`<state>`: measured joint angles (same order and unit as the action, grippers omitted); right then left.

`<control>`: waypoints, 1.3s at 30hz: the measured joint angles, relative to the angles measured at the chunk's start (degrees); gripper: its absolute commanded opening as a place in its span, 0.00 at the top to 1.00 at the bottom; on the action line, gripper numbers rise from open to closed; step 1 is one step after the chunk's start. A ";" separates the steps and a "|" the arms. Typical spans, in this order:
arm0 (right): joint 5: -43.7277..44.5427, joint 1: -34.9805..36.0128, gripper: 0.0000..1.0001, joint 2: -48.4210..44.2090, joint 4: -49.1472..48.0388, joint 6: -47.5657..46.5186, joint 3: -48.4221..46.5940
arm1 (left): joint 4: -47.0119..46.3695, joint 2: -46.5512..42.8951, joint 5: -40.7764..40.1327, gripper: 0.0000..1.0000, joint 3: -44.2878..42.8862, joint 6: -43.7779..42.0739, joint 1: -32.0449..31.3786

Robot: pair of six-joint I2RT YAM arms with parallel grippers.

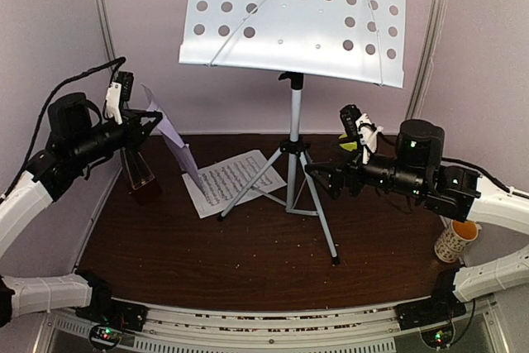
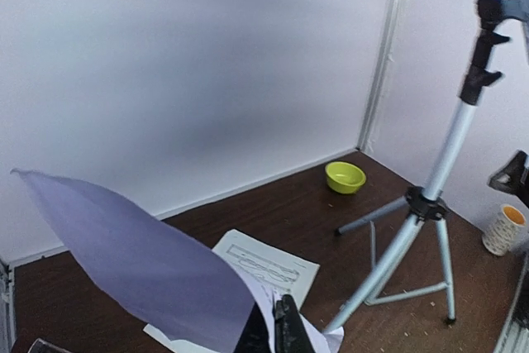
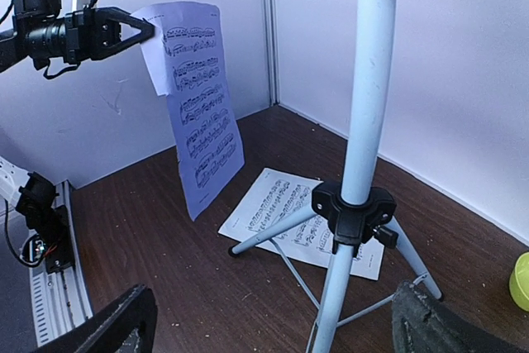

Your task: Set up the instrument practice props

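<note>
Worktop [image 1: 248,254]: dark brown wood, scattered with pale crumbs; arm bases bolted along its near edge.
Cup [image 1: 456,240]: patterned outside, yellow inside, upright at the near right corner, beside the right arm.
Right end effector [image 1: 321,178]: fingers wide apart, gripping nothing, aimed at the tripod pole from just to its right, level with the leg collar.
Left end effector [image 1: 155,124]: fingers together, clamped on an upper corner of the lavender sheet, raised over the left side of the worktop.
Lavender sheet [image 3: 198,105]: printed music, hanging from that grip at a slant, left of the stand; whether its lower edge touches the worktop cannot be told.
White sheet [image 1: 227,179]: printed music, flat on the worktop, with one tripod leg lying across it.
Music stand [image 1: 297,14]: white perforated desk, tilted, carrying no sheet, on a silver-and-black tripod [image 1: 293,163] standing mid-worktop.
Metronome [image 1: 139,173]: small, dark red, upright at the left, below the left end effector.
Bowl [image 2: 345,177]: small, green, by the back wall, right of the tripod.
</note>
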<state>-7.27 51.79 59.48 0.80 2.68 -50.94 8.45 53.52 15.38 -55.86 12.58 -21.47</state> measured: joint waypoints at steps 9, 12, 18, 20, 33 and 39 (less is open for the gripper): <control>-5.11 0.26 0.00 0.48 1.66 -1.51 -3.50 | 13.73 -4.81 25.03 1.00 -4.85 -3.67 -0.07; -7.37 0.50 0.00 0.70 2.58 -2.36 -4.57 | 16.20 -6.12 33.70 1.00 -4.92 -4.02 -0.31; -11.43 1.81 0.00 2.29 5.95 -4.50 -8.50 | 17.29 -7.78 46.62 1.00 -4.92 -4.28 -0.92; -12.26 2.27 0.00 2.62 7.21 -5.16 -9.94 | 18.62 -7.54 49.07 1.00 -5.07 -5.20 -1.97; -17.64 4.63 0.00 4.22 13.31 -8.76 -17.49 | 36.39 -0.15 52.85 1.00 -15.34 -19.56 -14.97; -19.10 5.99 0.00 5.49 13.51 -8.94 -17.22 | 39.63 0.00 52.76 1.00 -17.25 -23.93 -17.57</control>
<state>-26.37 57.78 64.97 14.31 -6.26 -68.16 48.07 53.52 68.14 -73.10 -11.35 -39.05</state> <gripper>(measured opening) 1.000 0.004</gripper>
